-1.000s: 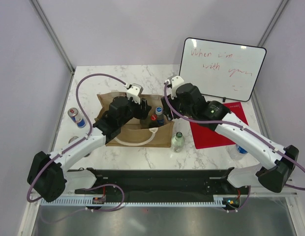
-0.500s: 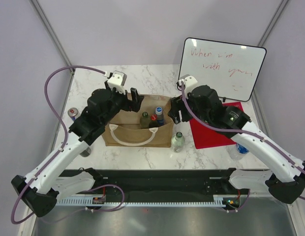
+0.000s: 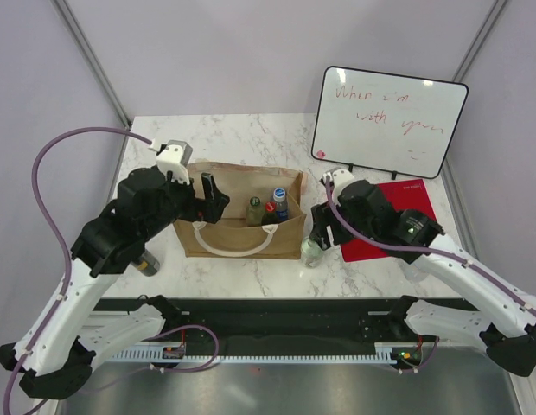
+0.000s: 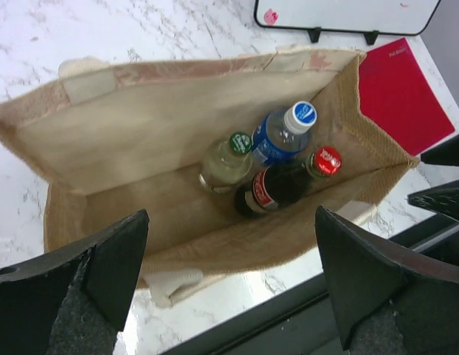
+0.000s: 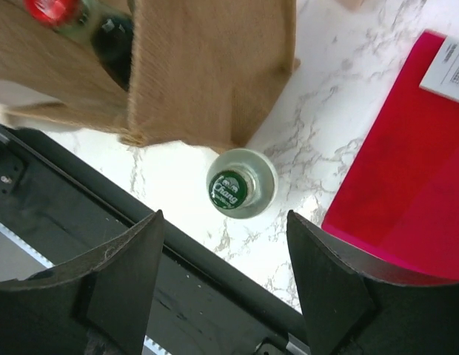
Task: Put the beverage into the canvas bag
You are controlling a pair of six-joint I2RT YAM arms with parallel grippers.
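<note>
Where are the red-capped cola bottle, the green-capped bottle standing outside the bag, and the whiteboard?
red-capped cola bottle [image 4: 270,189], left wrist view, on its dark body.
green-capped bottle [image 5: 229,188], right wrist view, on its cap.
whiteboard [image 3: 389,121], top external view, on its white face.

Robot lab booth, plain partition walls [image 3: 251,52], marble-top table [image 3: 242,134], handwritten whiteboard [image 3: 391,121]
</note>
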